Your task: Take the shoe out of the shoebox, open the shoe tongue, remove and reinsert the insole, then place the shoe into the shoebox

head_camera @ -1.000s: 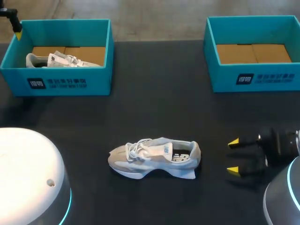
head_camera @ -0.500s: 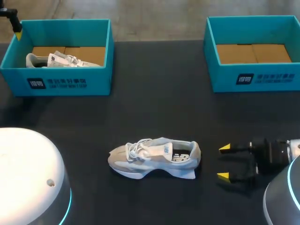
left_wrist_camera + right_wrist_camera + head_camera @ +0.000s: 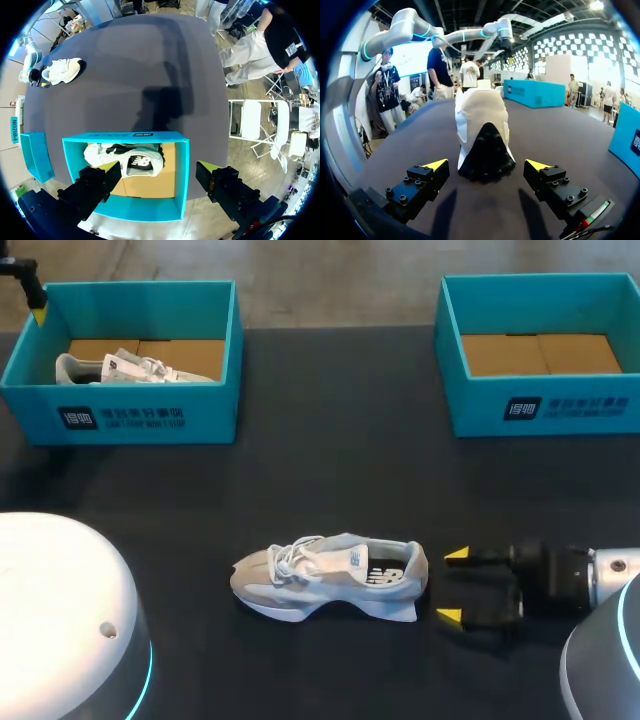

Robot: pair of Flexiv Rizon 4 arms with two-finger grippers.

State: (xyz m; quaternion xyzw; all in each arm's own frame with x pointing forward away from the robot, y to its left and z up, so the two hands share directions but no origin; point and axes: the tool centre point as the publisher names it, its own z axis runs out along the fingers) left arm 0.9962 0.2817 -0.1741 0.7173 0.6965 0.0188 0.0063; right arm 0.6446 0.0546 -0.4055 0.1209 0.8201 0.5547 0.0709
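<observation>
Head view: the shoe [image 3: 330,575] lies on its sole on the counter [image 3: 330,470]. The right gripper [image 3: 450,585] moves toward its heel, fingers spread. The left shoebox [image 3: 120,420] and right shoebox [image 3: 545,410] stand well beyond the shoe, each fronted with dark print, left unread.

Left wrist view: the left gripper [image 3: 161,170], spread, hangs over the left shoebox, far from that shoe.

Right wrist view: the heel sits just ahead of the open fingers, so an off-centre close could shove the shoe aside.

The left shoebox [image 3: 205,412] and right shoebox [image 3: 475,408] each bear a black label on the front wall, the shoe [image 3: 318,577] an NB logo on its insole [image 3: 385,575]
</observation>
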